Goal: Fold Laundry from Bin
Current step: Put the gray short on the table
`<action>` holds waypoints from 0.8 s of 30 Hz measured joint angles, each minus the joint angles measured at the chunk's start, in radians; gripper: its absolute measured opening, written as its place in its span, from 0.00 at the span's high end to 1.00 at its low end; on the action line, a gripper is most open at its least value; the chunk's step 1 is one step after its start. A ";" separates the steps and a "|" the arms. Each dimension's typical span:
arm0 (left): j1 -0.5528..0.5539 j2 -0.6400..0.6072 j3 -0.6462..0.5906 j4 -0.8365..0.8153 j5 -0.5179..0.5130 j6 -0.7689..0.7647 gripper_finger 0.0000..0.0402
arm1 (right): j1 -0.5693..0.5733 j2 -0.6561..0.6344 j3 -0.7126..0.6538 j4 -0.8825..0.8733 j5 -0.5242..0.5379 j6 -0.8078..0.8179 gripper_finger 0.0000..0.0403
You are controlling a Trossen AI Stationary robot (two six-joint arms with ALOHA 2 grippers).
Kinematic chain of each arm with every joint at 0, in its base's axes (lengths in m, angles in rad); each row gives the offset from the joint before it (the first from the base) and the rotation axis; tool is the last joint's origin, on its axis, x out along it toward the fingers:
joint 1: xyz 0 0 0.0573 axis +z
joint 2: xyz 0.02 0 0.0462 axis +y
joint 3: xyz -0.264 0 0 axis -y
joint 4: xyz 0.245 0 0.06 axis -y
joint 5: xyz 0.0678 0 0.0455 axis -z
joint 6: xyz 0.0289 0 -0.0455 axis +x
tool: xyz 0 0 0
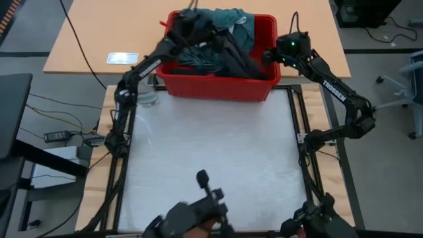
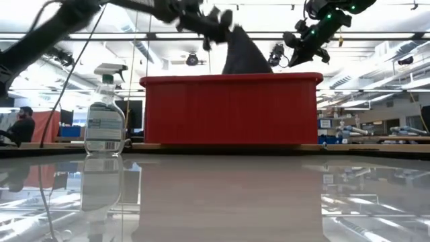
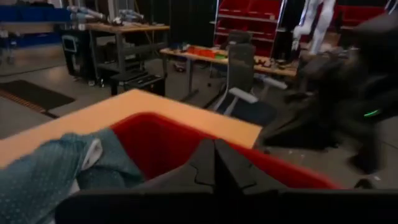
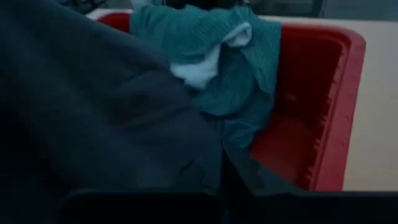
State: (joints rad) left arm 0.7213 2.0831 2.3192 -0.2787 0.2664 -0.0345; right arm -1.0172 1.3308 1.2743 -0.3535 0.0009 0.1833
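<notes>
A spray bottle [image 2: 105, 111] stands on the tabletop [image 1: 211, 152] near the bin's left corner, well clear of the work. Next comes the left tool [image 2: 215, 25], up above the bin [image 1: 218, 84] with its fingers pinched shut on a dark grey piece [image 2: 243, 55], which hangs from it in a peak over the rim. The rest of that piece trails down inside the bin, its long run slanting from the raised tool toward the bin's right end. Behind it, at the far side, the teal T-shirt [image 1: 232, 20] lies heaped with a bit of white [image 4: 205, 62] showing. The right tool [image 1: 274, 58] hovers just at the bin's right end, beside the lower stretch of the grey piece; it is nearly closed. To my eye the left arm has the lift, and the right is the nearer one to catch the trailing end, so the garment can come out toward the bare tabletop in front.
</notes>
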 joint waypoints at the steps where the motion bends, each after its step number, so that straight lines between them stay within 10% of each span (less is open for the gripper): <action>1: -0.004 -0.025 0.000 -0.023 0.000 0.002 1.00 | 0.000 0.000 0.000 0.009 -0.010 0.000 0.96; 24: -0.224 -0.386 0.000 -0.618 -0.057 0.032 1.00 | 0.245 -0.002 0.000 0.128 -0.282 0.193 0.99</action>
State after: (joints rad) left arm 0.4970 1.6968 2.3188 -0.8967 0.2091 -0.0022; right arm -0.7721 1.3293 1.2743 -0.2252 -0.2813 0.3766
